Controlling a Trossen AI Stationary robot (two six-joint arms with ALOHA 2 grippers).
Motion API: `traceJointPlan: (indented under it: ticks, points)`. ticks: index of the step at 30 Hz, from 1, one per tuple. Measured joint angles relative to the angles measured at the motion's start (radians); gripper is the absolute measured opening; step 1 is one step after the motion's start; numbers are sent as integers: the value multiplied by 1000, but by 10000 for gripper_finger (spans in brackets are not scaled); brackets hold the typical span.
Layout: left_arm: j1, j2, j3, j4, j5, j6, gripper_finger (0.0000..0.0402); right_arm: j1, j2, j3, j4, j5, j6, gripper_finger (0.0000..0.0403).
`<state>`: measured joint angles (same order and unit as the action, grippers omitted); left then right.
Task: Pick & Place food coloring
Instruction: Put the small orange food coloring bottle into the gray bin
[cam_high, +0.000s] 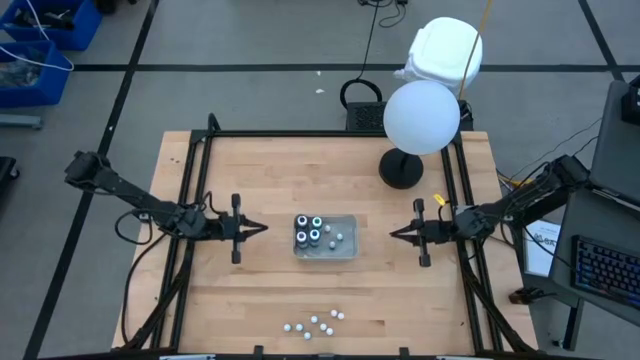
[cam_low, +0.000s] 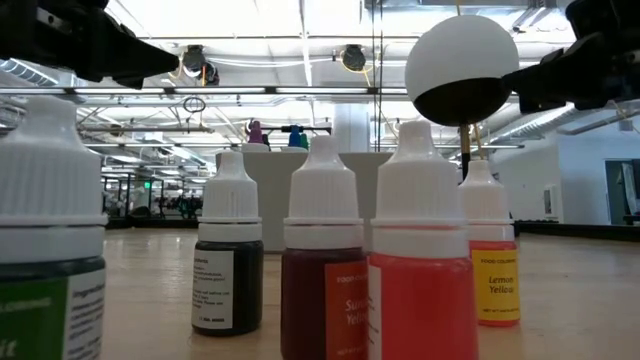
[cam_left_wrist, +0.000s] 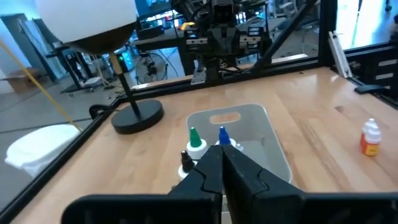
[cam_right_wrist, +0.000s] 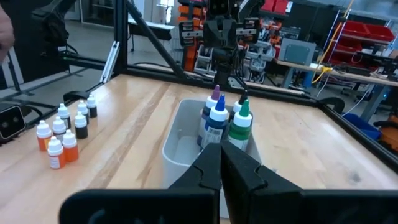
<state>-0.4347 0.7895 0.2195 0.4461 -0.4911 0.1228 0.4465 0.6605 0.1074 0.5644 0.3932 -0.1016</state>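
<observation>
Judging by the three food coloring bottles (cam_high: 309, 232) standing in the grey tray (cam_high: 345, 249) mid-counter and the loose cluster (cam_high: 314, 323) waiting at six o'clock, it's partly done, left gripper (cam_high: 258, 228) and right gripper (cam_high: 397, 233) flanking the tray, jaws together, empty.

A grey floor (cam_high: 250, 40) crossed by dark lines surrounds the wooden table (cam_high: 280, 290); blue bins (cam_high: 45, 35) stand nearby, beneath bright ceiling lights (cam_low: 300, 30).
</observation>
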Motion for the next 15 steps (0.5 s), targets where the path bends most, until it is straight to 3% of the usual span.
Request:
traceJointPlan:
  ticks: [5,15]
  points:
    - [-16,0,0,3,23,26,5,0,15,0,0,0,4,0]
    - [-89,-119,0,-27,-53,68,6,0,15,0,1,2,-13,0]
